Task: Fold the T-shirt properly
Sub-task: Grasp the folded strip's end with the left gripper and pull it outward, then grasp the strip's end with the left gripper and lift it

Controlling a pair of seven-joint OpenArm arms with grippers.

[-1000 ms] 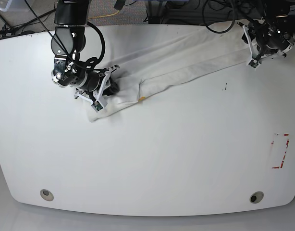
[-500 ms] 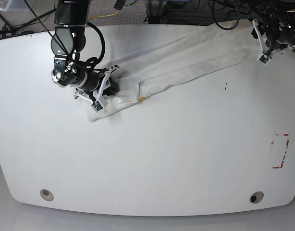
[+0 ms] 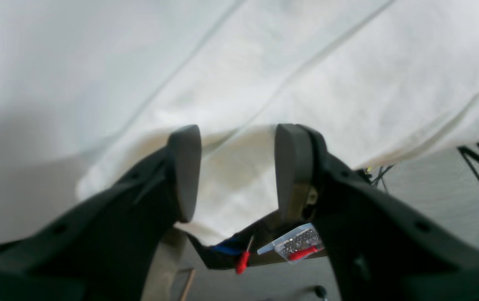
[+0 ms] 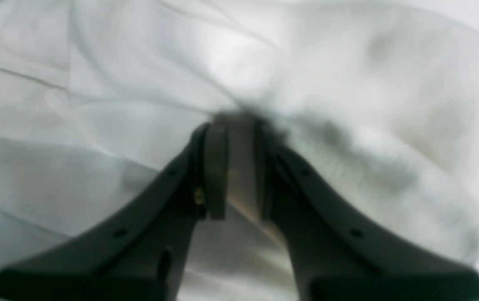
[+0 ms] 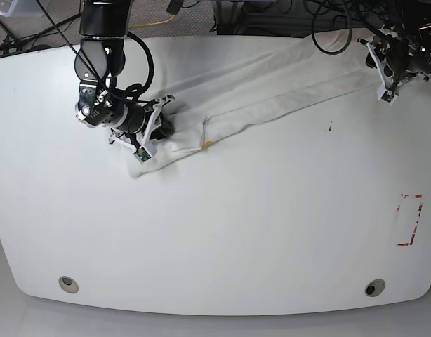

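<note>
The white T-shirt (image 5: 272, 88) lies pulled out into a long creased band from the left middle of the table to its far right corner. A small orange bit of print shows at its lower fold. My right gripper (image 5: 147, 140) is on the band's left end; in the right wrist view this gripper (image 4: 238, 138) is shut on a fold of the T-shirt (image 4: 118, 104). At the band's right end hovers my left gripper (image 5: 385, 81). In the left wrist view it (image 3: 238, 167) stands open, with the T-shirt's (image 3: 264, 62) edge lying beyond the fingertips.
The white table (image 5: 236, 232) carries a red tape mark (image 5: 410, 220) at the right, a small black mark (image 5: 329, 128), and round holes (image 5: 68, 283) (image 5: 374, 287) near the front. Cables and floor lie past the far edge.
My left gripper has shifted a little right, and the shirt's right end now reaches further into the far right corner. The right gripper has stayed in place on the cloth.
</note>
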